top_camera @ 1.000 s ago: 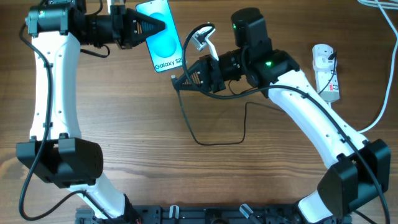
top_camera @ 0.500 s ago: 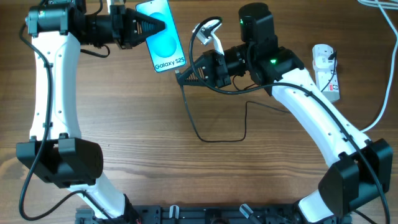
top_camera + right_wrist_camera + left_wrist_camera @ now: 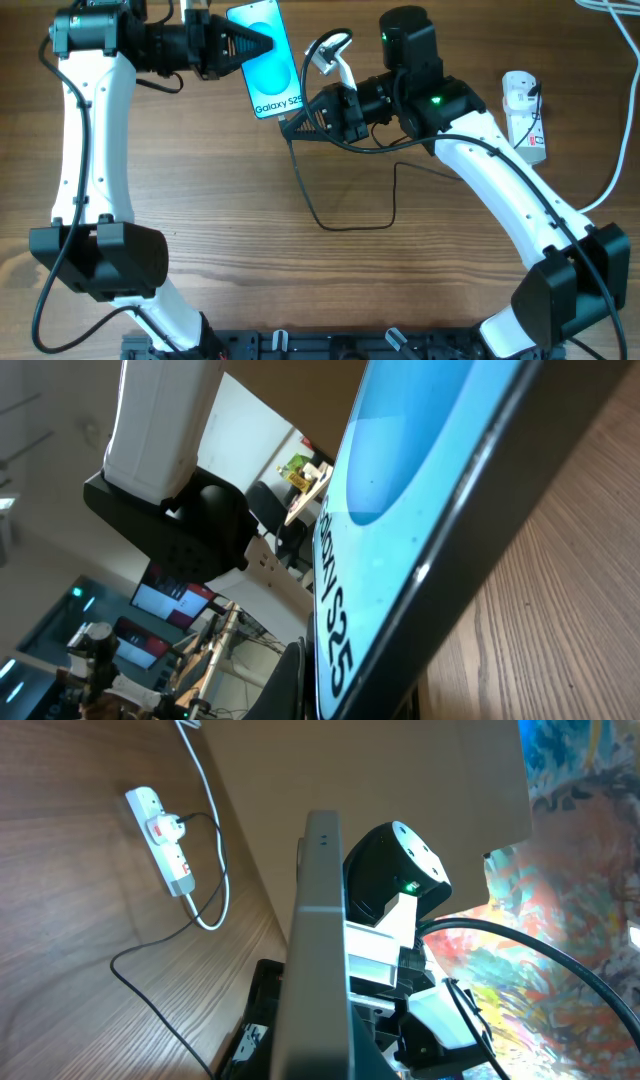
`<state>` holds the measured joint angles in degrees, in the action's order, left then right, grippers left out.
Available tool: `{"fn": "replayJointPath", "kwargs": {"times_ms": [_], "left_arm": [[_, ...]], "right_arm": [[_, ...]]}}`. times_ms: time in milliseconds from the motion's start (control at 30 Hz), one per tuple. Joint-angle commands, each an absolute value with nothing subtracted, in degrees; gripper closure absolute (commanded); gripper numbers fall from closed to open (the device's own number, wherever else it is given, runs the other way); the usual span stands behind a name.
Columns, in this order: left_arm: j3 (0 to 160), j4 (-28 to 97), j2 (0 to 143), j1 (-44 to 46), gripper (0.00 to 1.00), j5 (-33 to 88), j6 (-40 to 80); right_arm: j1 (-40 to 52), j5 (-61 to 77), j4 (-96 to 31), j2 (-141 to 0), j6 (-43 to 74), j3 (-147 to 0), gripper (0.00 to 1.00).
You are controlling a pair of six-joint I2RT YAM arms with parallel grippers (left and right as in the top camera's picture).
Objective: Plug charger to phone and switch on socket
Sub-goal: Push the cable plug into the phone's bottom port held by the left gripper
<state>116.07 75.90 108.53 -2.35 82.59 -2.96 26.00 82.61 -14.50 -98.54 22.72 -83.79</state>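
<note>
the left fingers (image 3: 252, 42) are closed on the phone (image 3: 272, 70), clamping it by one long side near its upper end. the phone sits in the upper middle of the overhead view, slanted, with its turquoise screen facing up and the white strip reading "galaxy s25" at its lower end. from the left wrist camera it appears edge-on as a grey slab running up the middle of the view. whether its lower end touches the worktop (image 3: 200, 250) cannot be told.

the right fingers (image 3: 290, 126) are drawn together on the end of the charger (image 3: 345, 228) and point at the phone's lower end, just beside its lower corner. the connector tip sticks out of them at the phone's lower edge, and it is not clear whether it has reached the port. the right wrist camera is filled by the phone's lower end at very close range, with the "s25" lettering and the dark edge of the case running across the view.

from the right fingers the thin black cable drops to the worktop, runs toward the near edge, bends right, then turns back up and passes under the right arm toward the socket (image 3: 523, 112).

the socket lies flat at the far right, well apart from the phone, with a white plug (image 3: 520, 92) in it and red marks on its switches. its white cord (image 3: 621, 150) curves along the right edge.
</note>
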Motion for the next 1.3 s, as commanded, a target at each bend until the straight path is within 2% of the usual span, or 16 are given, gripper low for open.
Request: {"fn": "replayJointPath", "kwargs": {"times_ms": [0, 400, 600, 800, 1100, 1267], "left_arm": [[116.27, 75.96, 107.68, -2.09, 0.96, 85.49, -4.1], [116.27, 76.16, 107.68, -1.91, 0.96, 85.49, -4.12], [116.27, 78.78, 107.68, 2.44, 0.96, 81.08, -7.88], [116.27, 84.86, 107.68, 5.91, 0.96, 75.09, -16.01], [116.27, 86.0, 107.68, 8.38, 0.96, 74.54, -17.87], [116.27, 88.33, 107.68, 8.91, 0.96, 77.08, -17.78]], "right_arm": [[26.11, 82.11, -13.72, -99.02, 23.22, -83.85, 0.96], [24.03, 81.01, -10.44, -99.02, 27.73, -83.85, 0.96], [24.03, 79.59, 2.85, -99.02, 39.29, -83.88, 0.96], [23.27, 77.47, 7.18, -99.02, 44.73, -83.85, 0.96], [23.27, 70.22, 7.31, -99.02, 47.94, -83.85, 0.96], [23.22, 70.26, 7.05, -99.02, 41.95, -83.85, 0.96]]}}
